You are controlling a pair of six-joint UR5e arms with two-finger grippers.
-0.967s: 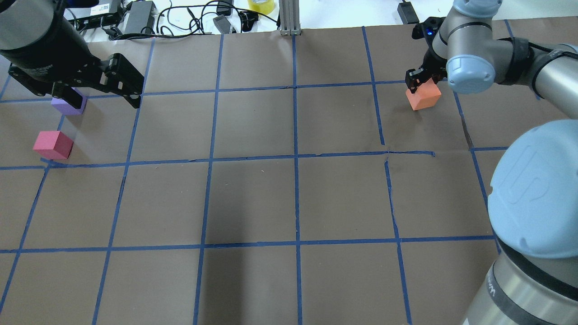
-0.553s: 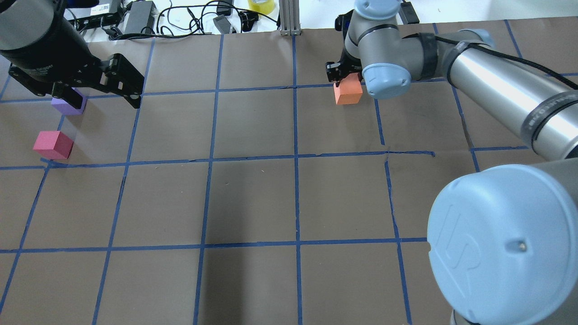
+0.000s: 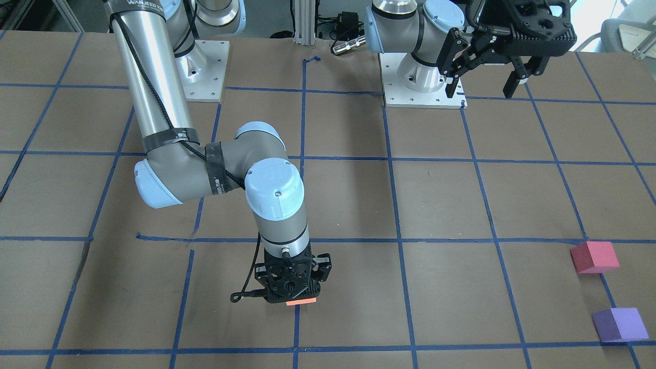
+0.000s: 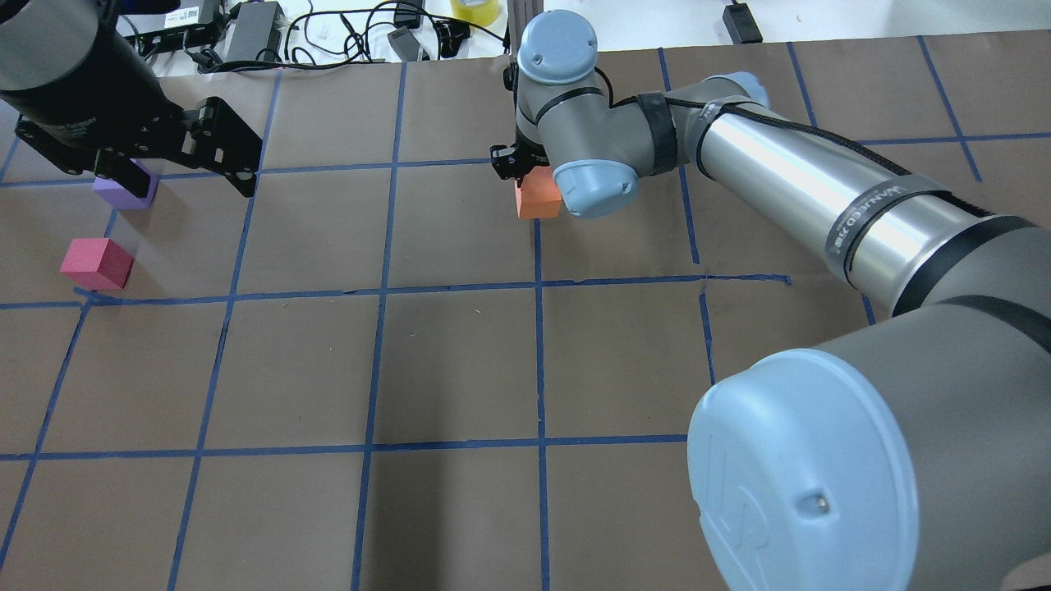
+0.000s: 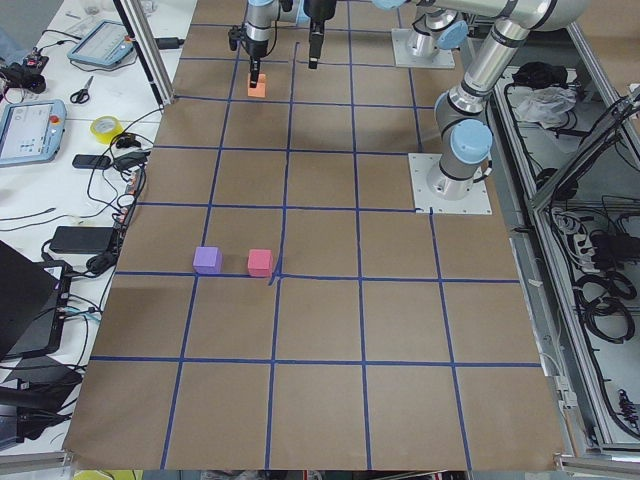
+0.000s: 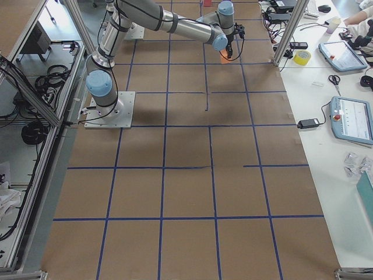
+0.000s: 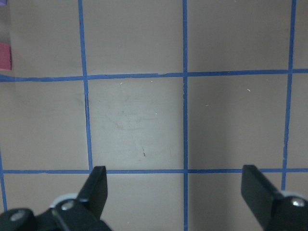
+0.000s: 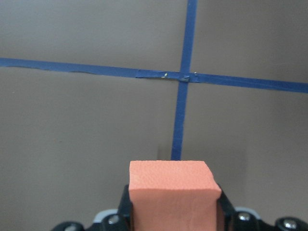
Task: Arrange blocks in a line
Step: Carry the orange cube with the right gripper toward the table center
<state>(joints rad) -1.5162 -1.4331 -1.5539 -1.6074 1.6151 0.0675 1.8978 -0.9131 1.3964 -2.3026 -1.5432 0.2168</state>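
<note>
Orange block (image 4: 538, 199) is being pinched by my right claw (image 3: 293, 296), whose two fingers are pressing on its opposite sides. In the right wrist view it is filling the bottom centre of the frame, its flat top face showing, with a crossing of blue tape (image 8: 185, 77) lying ahead of it. In the overhead view I am holding it at upper centre, over a vertical tape line and just below where that line is meeting a horizontal one. Its underside is hanging clear of the brown paper table (image 4: 460, 361). My left claw (image 3: 482, 88) is hanging spread wide with nothing between its fingers (image 7: 96, 185), in the upper right of the front-facing view near my base and in the upper left of the overhead view. The red-pink block (image 4: 96, 263) and the purple block (image 4: 119, 199) are sitting on the paper at the left edge of the overhead view, near each other but apart. The purple one is lying above the red-pink one in the frame and is partly covered there by one finger of my left claw. Both are lying well apart from the orange one.
</note>
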